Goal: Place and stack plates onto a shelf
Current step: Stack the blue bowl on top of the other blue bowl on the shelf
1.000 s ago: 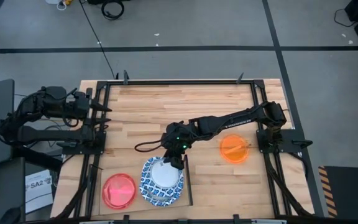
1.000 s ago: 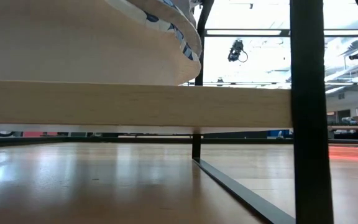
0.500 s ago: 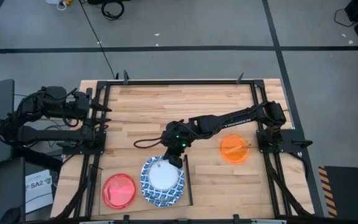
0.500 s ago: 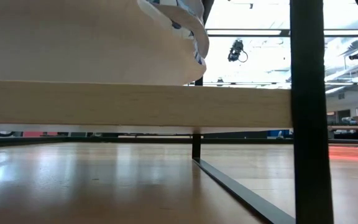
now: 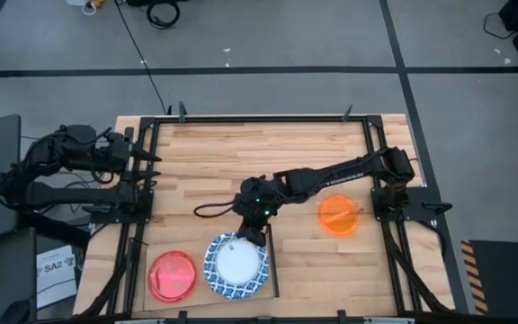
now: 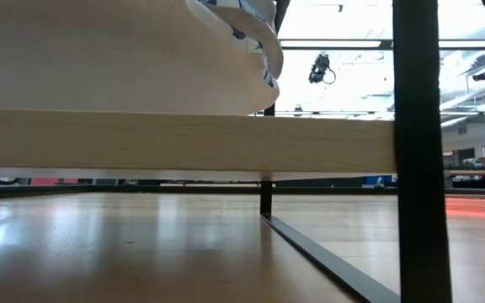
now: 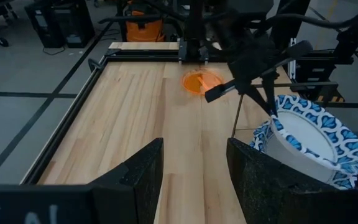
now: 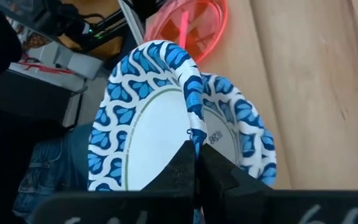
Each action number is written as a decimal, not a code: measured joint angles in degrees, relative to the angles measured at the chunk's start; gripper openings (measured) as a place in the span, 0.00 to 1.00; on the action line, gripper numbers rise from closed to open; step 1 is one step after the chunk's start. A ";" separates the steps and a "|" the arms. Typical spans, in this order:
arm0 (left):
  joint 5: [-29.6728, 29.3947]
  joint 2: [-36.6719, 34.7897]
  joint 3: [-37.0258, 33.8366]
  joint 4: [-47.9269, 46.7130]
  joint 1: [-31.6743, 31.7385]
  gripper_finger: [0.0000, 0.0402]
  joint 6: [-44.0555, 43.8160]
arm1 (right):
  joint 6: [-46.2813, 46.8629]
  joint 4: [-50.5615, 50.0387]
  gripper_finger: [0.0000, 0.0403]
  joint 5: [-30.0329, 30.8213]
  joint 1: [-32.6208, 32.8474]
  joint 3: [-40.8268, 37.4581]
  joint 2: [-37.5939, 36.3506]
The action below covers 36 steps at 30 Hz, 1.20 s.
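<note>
Butcher-block tabletop (image 5: 241, 153): right gripper (image 5: 252, 234) pinches the upper blue-and-white plate's (image 5: 237, 261) rim above the shelf (image 6: 183, 143); tilted, it could slide off.

Patterned plates (image 5: 236, 266) on shelf (image 5: 271, 270) — plastic plate (image 5: 172, 275) to left, another (image 5: 339, 216) right, farther back

Right gripper (image 5: 254, 232) jaws now shut on blue-and-white plate (image 5: 236, 266) rim, plate slightly shifted.
</note>
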 joint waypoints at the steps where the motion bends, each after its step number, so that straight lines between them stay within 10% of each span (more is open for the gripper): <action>1: 0.00 0.00 0.00 0.00 0.00 0.46 -0.01 | -0.06 0.38 0.02 0.32 0.24 0.00 -0.01; 20: 0.01 0.02 -0.02 -0.25 0.00 0.46 0.01 | -0.55 4.15 0.10 0.24 0.87 0.04 2.78; 36: 0.00 0.02 -0.02 -0.39 0.01 0.46 0.02 | -4.62 4.05 0.38 3.60 0.91 0.04 2.78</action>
